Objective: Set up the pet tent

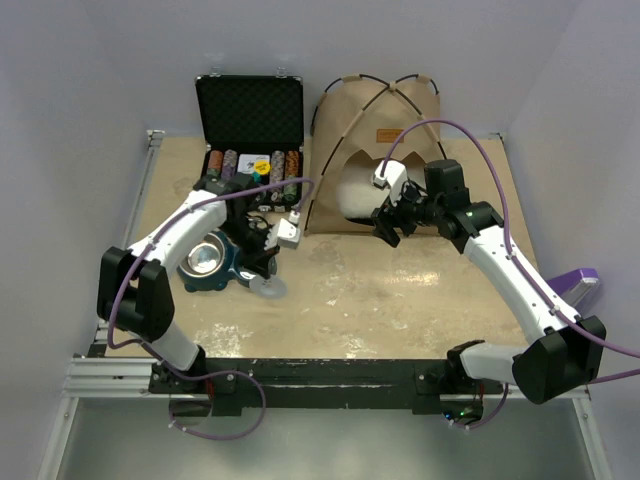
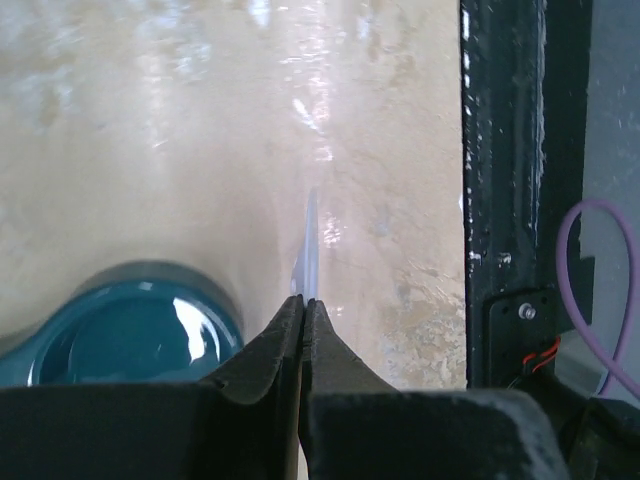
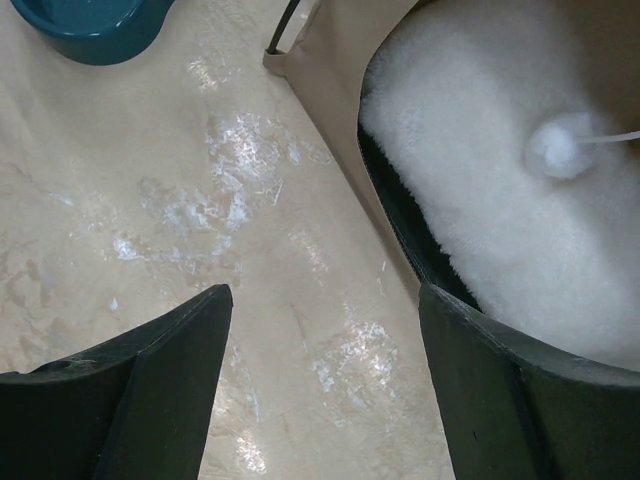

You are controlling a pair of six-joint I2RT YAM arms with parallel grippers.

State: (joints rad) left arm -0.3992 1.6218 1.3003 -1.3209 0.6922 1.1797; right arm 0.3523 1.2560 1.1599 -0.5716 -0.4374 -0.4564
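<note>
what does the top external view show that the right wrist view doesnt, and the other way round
Only the top external view: both arms, the open black case of poker chips, and the pet tent standing whole, with crossed poles and brown label patch. Only the right wrist view: the white pom-pom on its string at the doorway. Both: the tent's tan canvas, the fluffy white cushion inside, the teal bowl, the tabletop and the open right gripper.
</note>
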